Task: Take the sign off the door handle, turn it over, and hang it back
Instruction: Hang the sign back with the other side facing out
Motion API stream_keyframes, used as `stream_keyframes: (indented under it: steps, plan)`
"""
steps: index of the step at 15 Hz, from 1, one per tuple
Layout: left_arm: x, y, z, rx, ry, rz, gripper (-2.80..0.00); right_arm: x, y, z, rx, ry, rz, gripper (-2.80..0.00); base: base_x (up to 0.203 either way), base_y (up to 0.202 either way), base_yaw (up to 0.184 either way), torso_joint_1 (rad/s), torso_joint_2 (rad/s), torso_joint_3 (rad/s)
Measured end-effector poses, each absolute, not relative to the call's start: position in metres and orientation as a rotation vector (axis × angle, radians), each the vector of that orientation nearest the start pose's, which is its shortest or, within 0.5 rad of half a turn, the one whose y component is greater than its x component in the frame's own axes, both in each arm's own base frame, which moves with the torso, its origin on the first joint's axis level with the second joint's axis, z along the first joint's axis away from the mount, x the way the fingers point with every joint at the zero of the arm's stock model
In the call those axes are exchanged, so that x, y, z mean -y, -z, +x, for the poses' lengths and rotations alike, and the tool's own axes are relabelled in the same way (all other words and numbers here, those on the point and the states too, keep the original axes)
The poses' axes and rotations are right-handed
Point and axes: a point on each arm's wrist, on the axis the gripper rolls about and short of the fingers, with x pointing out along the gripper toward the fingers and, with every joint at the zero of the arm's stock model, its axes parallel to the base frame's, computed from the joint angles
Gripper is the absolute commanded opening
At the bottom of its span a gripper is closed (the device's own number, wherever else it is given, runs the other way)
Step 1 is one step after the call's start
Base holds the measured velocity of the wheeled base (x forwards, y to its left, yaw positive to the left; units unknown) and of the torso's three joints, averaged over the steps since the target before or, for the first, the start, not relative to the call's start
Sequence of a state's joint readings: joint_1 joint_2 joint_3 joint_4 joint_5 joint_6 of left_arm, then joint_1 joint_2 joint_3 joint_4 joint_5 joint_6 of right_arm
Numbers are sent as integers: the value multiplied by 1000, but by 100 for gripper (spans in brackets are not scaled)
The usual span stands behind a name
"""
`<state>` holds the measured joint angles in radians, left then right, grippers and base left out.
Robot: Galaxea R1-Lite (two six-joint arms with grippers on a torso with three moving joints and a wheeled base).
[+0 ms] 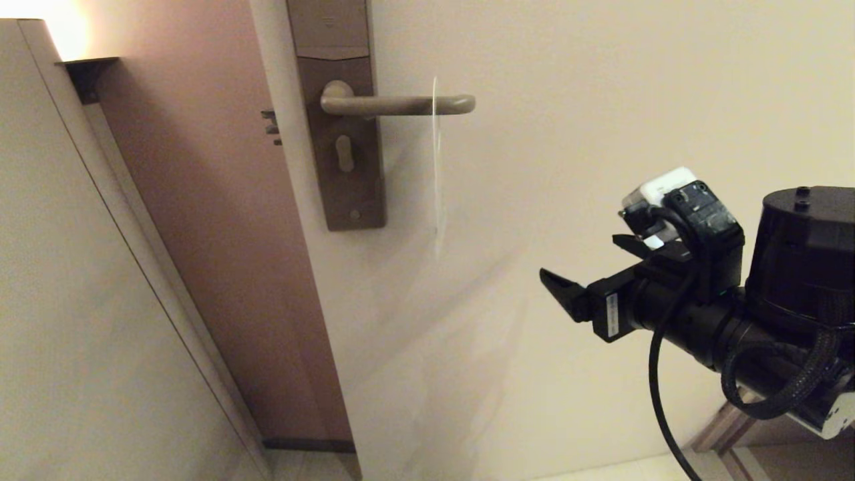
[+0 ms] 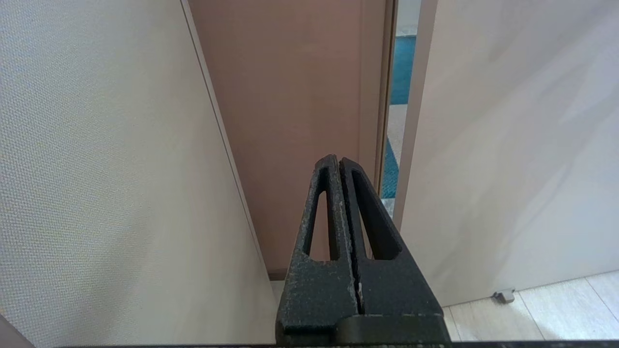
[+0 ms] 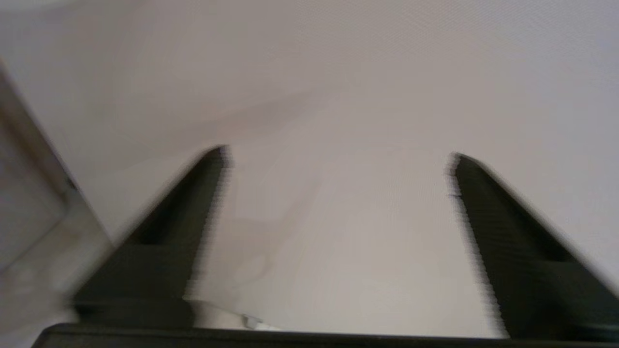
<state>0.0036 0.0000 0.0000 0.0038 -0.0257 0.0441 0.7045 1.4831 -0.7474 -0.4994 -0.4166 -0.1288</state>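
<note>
The sign [image 1: 437, 180] hangs on the door handle [image 1: 394, 104], near the lever's rounded end. I see it edge-on as a thin pale strip, so I cannot tell which face points where. The handle sits on a tall brown lock plate [image 1: 347, 194]. My right gripper [image 1: 594, 267] is open and empty, below and to the right of the sign and well apart from it. In the right wrist view [image 3: 338, 157] its fingers stand wide apart in front of the bare door. My left gripper [image 2: 338, 162] is shut and empty, low down and out of the head view.
The pale door [image 1: 601, 100] is ajar, with its brown edge [image 1: 220, 234] and latch [image 1: 270, 127] to the left. A beige wall [image 1: 67, 300] stands at the far left. A small door stop [image 2: 504, 295] sits on the tiled floor at the door's foot.
</note>
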Motion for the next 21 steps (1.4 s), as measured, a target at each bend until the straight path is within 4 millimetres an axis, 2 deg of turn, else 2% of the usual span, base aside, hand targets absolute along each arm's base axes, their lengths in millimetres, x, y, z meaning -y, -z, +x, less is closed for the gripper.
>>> stream_keyframes:
  steps: [5,14,17,21]
  plan:
    - [1,-75,-23,-3,23,44,-280,-148,-217,196,-174,-278,-236,-280,0,0,0,0,0,0]
    - [1,-75,-23,-4,22,44,-280,-152,-225,199,-149,-293,-222,-280,0,0,0,0,0,0]
    - [1,-75,-23,-4,22,44,-280,-160,-235,203,-105,-309,-196,-280,0,0,0,0,0,0]
    - [1,-75,-23,-4,22,44,-280,-182,-243,205,-47,-365,-167,-280,0,0,0,0,0,0]
